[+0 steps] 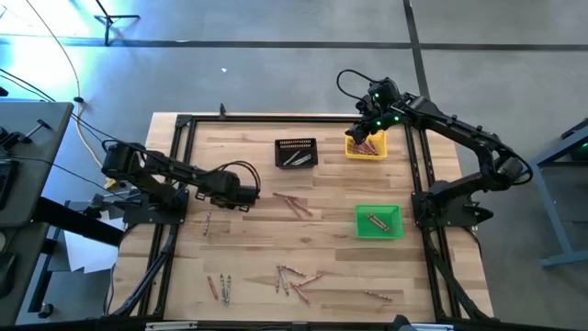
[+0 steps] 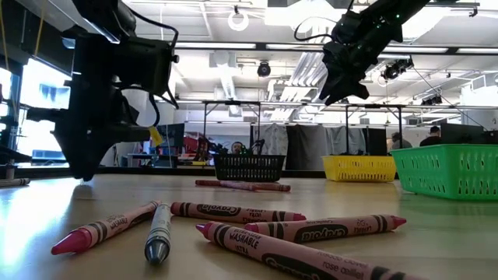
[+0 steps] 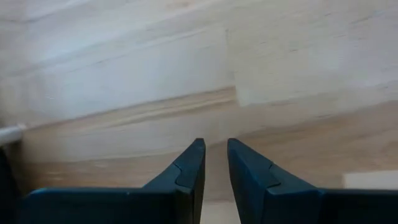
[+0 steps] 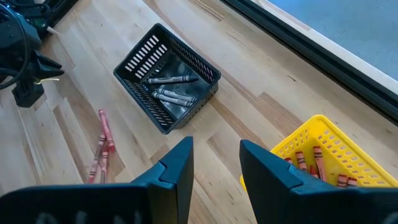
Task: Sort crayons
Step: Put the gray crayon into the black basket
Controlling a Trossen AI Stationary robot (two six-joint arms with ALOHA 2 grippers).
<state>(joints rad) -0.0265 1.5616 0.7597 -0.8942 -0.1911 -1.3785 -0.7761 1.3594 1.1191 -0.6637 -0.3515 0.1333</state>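
Crayons lie scattered on the wooden table: a reddish cluster (image 1: 292, 204) mid-table, a single one (image 1: 207, 222) at the left, and more near the front edge (image 1: 292, 280), seen close in the low view (image 2: 233, 211). My left gripper (image 3: 216, 148) points down just over bare wood left of the mid-table cluster (image 1: 250, 199), its fingers a narrow gap apart with nothing between them. My right gripper (image 4: 216, 152) hangs open and empty above the yellow bin (image 1: 366, 145), which holds reddish crayons (image 4: 311, 163). Grey crayons (image 4: 169, 93) lie in the black bin (image 1: 296, 154). One crayon lies in the green bin (image 1: 378, 222).
A black metal frame (image 1: 184, 165) borders the table on the left, far and right sides. The three bins stand at the far middle and right. Bare wood lies between the left gripper and the front crayons. People and benches show in the room beyond the table.
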